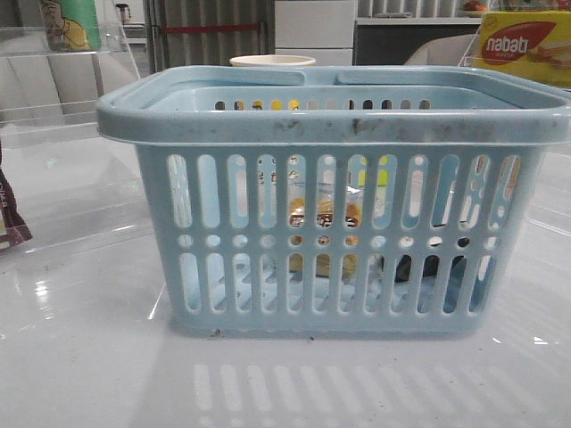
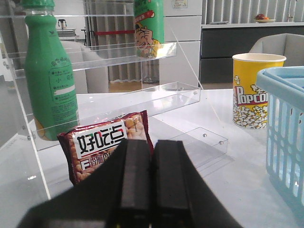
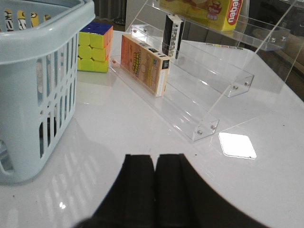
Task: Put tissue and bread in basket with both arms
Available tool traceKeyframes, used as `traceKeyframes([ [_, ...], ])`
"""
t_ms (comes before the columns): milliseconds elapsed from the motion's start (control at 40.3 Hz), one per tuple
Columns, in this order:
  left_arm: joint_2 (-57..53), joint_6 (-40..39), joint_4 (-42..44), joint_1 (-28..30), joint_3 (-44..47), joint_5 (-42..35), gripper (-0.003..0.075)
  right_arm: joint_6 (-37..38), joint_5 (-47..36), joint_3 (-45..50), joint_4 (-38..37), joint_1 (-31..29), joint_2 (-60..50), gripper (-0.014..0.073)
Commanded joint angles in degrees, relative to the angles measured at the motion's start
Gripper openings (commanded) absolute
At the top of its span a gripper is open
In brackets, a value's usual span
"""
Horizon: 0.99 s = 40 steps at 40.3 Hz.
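Bread (image 1: pixel 323 217) and tissue (image 1: pixel 419 267) sit inside basket (image 1: pixel 332 134), so task looks done. Left gripper (image 2: pixel 152 180) and right gripper (image 3: pixel 155 190) fingers clenched empty, parked clear.

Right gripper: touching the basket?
Apart. The right wrist view shows the right gripper shut and empty, with bare white table between its fingers and the basket.

Glossy white table (image 1: pixel 80 357), grey cabinets (image 2: pixel 237 52), curtains (image 1: pixel 210 31)
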Motion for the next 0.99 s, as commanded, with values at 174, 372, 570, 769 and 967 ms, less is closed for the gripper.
traceKeyframes([
  [174,-0.99,-0.08,0.00,-0.47,0.45,-5.18,0.0093,0.08,-8.08,-0.18,0.07,-0.42,-1.11,0.0028],
  [372,-0.99,-0.08,0.00,-0.47,0.45,-5.18,0.0093,1.17,-11.58,-0.18,0.07,-0.42,-1.11,0.0028],
  [570,-0.99,-0.08,0.00,-0.47,0.45,-5.18,0.0093,4.26,-13.94,-0.13,0.01,-0.42,-1.11,0.0028],
  [769,-0.99,-0.08,0.00,-0.47,0.45,-5.18,0.0093,4.31,-13.82,-0.13,-0.10,0.63,-1.11,0.0028],
  [967,-0.99,-0.08,0.00,-0.47,0.45,-5.18,0.0093,4.31,-13.82,-0.13,-0.35,2.26,-1.11,0.0028],
])
